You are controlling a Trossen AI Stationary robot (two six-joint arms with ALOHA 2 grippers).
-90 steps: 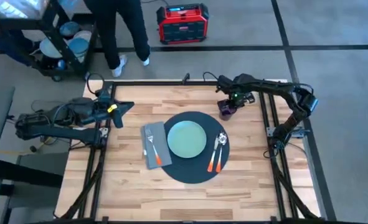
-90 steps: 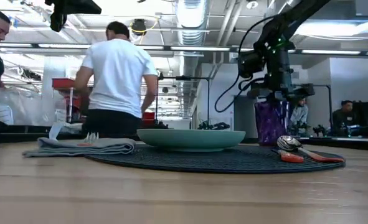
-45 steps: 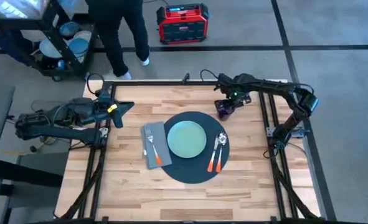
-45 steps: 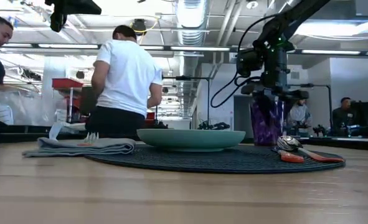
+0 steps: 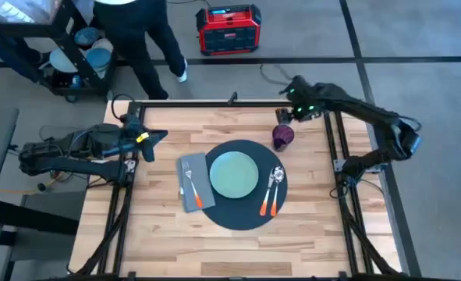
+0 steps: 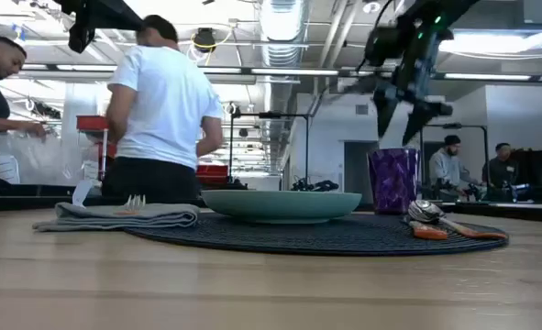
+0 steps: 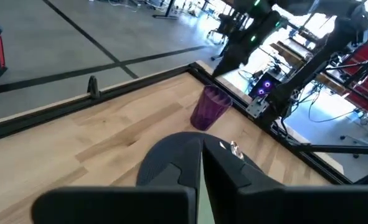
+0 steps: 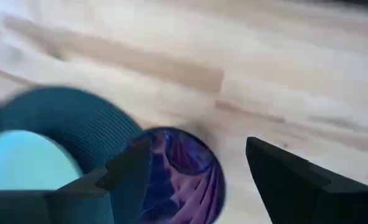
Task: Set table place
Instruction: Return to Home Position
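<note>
My right gripper (image 6: 397, 115) hangs above the glass (image 5: 283, 135) with its fingers spread and nothing between them. The glass stands upright on the wood, just beside the mat's far right edge. My left gripper (image 5: 158, 135) waits over the table's (image 5: 168, 234) left side, fingers pressed together.

The mat (image 5: 238, 217) lies flat mid-table. It carries the plate (image 5: 233, 173) left of its centre and orange-handled cutlery (image 5: 271, 191) to the plate's right. The napkin (image 5: 202, 168) overlaps its left edge.

I judge the mat thin, limp and light, so it would sag and drag everything on it if tugged. If it needed shifting, I would pinch the bare near rim and slide it, not lift it. The glass looks light and easily tipped.
</note>
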